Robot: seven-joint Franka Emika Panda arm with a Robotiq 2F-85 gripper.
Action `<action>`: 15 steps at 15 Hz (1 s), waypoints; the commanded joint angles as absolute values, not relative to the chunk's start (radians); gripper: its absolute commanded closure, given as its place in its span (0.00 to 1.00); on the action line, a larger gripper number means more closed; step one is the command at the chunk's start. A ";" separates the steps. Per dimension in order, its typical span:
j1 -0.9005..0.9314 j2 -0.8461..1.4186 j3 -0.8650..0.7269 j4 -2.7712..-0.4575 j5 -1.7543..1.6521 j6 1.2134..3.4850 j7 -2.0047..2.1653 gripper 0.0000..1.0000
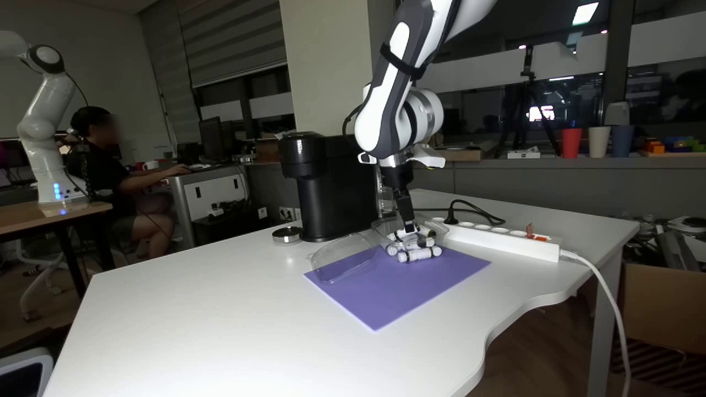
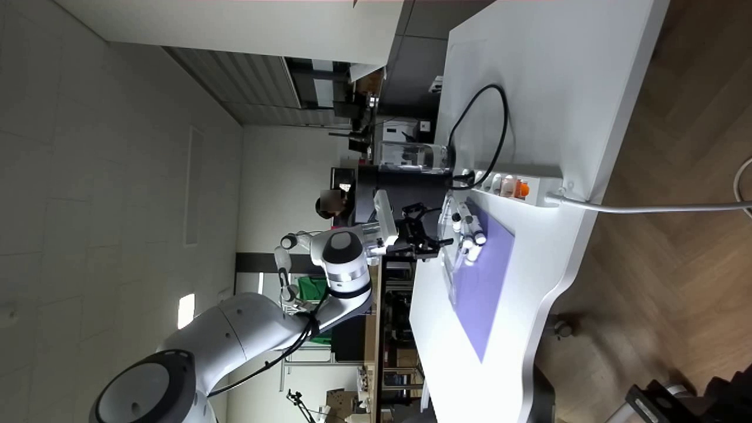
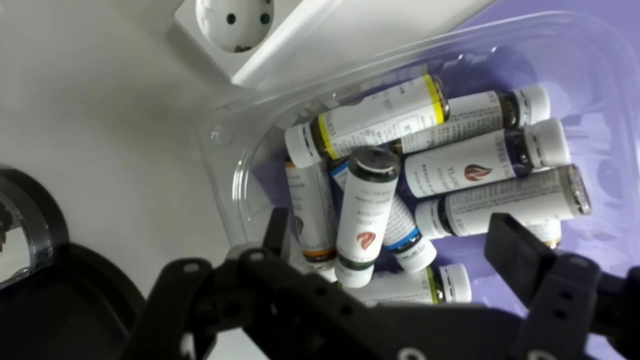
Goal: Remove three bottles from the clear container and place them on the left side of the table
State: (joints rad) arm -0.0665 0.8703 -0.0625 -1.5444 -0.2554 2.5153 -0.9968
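Note:
The clear container lies partly over the purple mat and holds several small white-labelled bottles with white caps, piled loosely. A green-banded bottle lies across the top of the pile. A blue-banded bottle and a yellow-banded bottle lie near it. My gripper is open and empty, its fingers apart on either side of part of the pile; contact cannot be told. In both exterior views the gripper points down at the bottles. The white table extends around.
A clear lid lies partly on the purple mat beside the container. A black machine stands behind, with a round metal dish beside it. A white power strip with cables runs close along the container.

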 commanded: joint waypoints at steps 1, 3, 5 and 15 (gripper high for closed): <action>-0.076 0.916 -0.052 -1.464 -0.265 2.440 -0.957 0.00; -0.080 0.933 -0.046 -1.437 -0.256 2.388 -0.958 0.00; -0.080 0.949 -0.045 -1.414 -0.256 2.355 -0.952 0.25; -0.079 0.964 -0.040 -1.367 -0.258 2.319 -0.951 0.95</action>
